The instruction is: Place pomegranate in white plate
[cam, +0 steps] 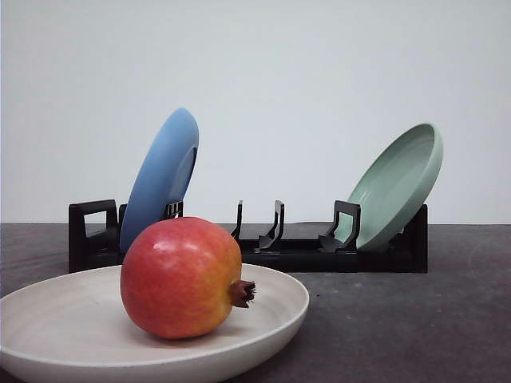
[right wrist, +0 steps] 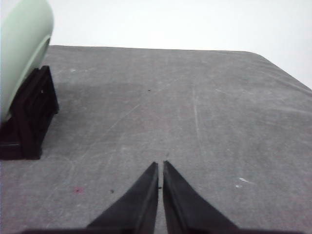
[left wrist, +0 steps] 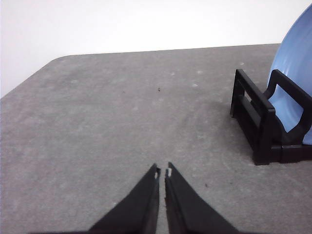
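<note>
1. Pomegranate sits in the white plate, crown to the right.
2. Behind, a black rack holds a blue plate and a green plate.
3. Left gripper: fingers together, empty, above the table.
4. Right gripper: fingers together, empty.

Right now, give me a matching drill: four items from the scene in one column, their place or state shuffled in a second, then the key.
1. pomegranate
2. blue plate
3. pale green plate
4. left gripper

A. leaning at the rack's right end
B. shut, above bare table
C. lying in the white plate
D. propped at the rack's left end

Pairs: 1-C, 2-D, 3-A, 4-B
</note>
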`<move>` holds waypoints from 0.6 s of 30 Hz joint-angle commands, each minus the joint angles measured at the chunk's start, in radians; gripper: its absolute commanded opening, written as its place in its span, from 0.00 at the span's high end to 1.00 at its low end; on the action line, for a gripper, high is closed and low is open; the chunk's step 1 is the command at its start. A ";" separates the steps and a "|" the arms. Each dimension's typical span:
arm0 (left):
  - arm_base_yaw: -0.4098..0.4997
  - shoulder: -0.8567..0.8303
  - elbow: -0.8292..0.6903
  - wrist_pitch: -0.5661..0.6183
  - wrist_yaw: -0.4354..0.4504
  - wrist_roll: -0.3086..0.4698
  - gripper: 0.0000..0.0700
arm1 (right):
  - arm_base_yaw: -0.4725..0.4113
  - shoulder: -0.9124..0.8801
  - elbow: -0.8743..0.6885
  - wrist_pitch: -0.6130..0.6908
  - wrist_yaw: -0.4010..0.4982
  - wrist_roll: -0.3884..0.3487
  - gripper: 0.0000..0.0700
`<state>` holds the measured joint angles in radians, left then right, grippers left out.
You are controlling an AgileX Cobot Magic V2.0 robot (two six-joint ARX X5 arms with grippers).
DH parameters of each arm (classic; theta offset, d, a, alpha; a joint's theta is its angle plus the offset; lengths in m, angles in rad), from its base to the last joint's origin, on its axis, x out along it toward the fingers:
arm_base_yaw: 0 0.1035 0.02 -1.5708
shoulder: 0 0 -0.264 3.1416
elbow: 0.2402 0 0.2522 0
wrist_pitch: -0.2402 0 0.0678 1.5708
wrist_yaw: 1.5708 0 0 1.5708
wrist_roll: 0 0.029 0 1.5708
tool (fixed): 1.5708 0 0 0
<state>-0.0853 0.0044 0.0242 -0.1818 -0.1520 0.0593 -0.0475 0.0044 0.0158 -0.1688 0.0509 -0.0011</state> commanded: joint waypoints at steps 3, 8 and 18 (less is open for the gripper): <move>0.000 -0.002 -0.012 0.002 0.003 0.002 1.00 | 0.016 -0.001 -0.005 -0.012 -0.001 -0.018 0.98; 0.000 -0.002 -0.012 0.002 0.003 0.002 1.00 | 0.026 -0.001 -0.005 -0.012 0.001 -0.019 0.98; 0.000 -0.002 -0.012 0.002 0.003 0.002 1.00 | 0.028 -0.001 -0.005 0.011 0.001 -0.008 0.98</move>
<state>-0.0853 0.0044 0.0242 -0.1818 -0.1516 0.0593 -0.0204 0.0044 0.0158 -0.1658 0.0513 -0.0048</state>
